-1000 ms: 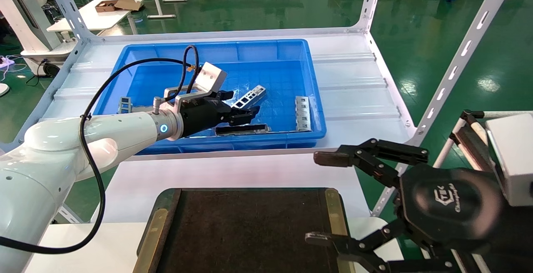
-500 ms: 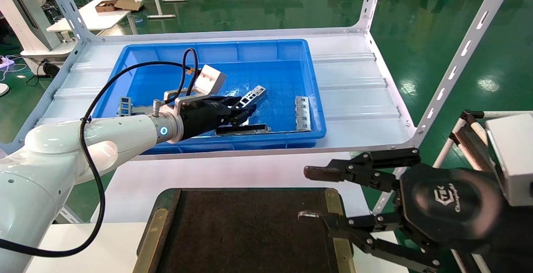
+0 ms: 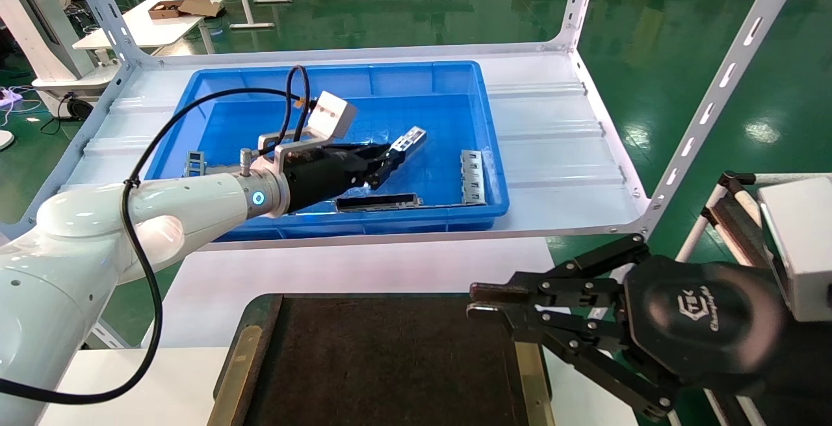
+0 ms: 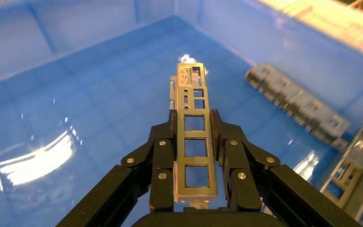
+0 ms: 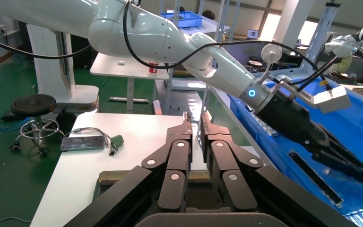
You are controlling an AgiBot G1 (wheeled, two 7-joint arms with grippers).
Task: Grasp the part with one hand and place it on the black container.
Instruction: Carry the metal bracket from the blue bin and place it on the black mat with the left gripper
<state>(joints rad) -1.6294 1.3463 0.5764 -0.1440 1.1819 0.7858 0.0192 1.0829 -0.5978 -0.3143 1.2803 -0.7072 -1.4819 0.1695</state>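
Here the part (image 3: 404, 143), a slim silver-grey channel bar with square windows along it, sits pinched between the fingers of the left gripper (image 3: 383, 160) over the floor of the blue bin (image 3: 338, 81). In the head view its far end points up and away from the gripper, tilted above the bin floor. The left wrist view shows the part (image 4: 194, 135) running straight out between the two black fingers (image 4: 163, 163), which press against its long edges near its near half; the far half sticks out free over the blue floor.

Around it in the bin lie other pieces: a dark-hollowed long bar (image 3: 377, 201) close to the near wall, a ridged silver piece (image 3: 472, 176) toward the right wall, and a small windowed piece (image 3: 194, 163) beside the left wall.

The black container (image 3: 383, 361) sits on the white table nearer the robot, well apart from the part, its matte inside bare. The right gripper (image 3: 481, 301) hangs over the container's right rim, its fingers nearly closed on nothing.
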